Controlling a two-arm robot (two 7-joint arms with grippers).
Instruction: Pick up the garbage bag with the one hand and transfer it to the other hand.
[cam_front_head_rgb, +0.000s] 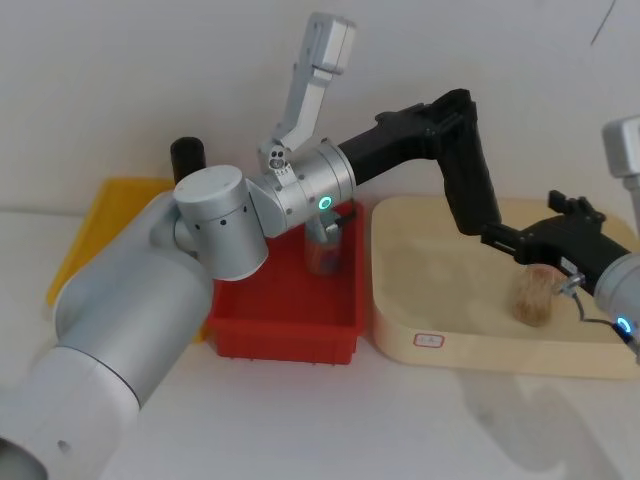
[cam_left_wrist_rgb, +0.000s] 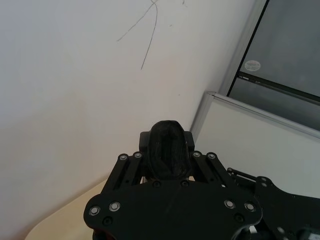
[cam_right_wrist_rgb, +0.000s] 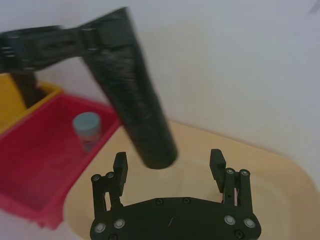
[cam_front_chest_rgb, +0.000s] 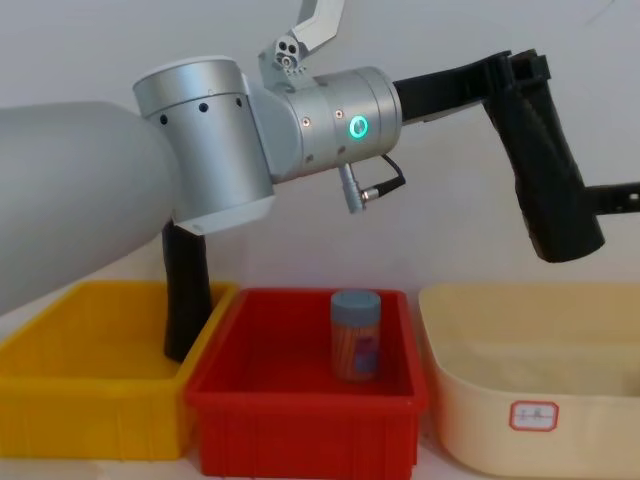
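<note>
The garbage bag (cam_front_head_rgb: 468, 165), a matte black roll, hangs tilted above the cream tray (cam_front_head_rgb: 400, 335). My left gripper (cam_front_head_rgb: 452, 104), on the green-ringed arm, is shut on its upper end (cam_front_chest_rgb: 520, 75). In the left wrist view the roll's end (cam_left_wrist_rgb: 169, 151) sticks out between the closed fingers. My right gripper (cam_right_wrist_rgb: 169, 161), on the blue-ringed arm, is open, its fingers not yet around the bag's lower end (cam_right_wrist_rgb: 156, 150). It reaches in from the right (cam_front_chest_rgb: 615, 197) at the level of the roll's lower part.
A second black roll (cam_front_chest_rgb: 185, 290) stands in the yellow bin (cam_front_chest_rgb: 60, 400) at the left. The red bin (cam_front_chest_rgb: 300, 420) in the middle holds a small jar (cam_front_chest_rgb: 355, 335). A tan block (cam_front_head_rgb: 535, 295) lies in the cream tray under the right gripper.
</note>
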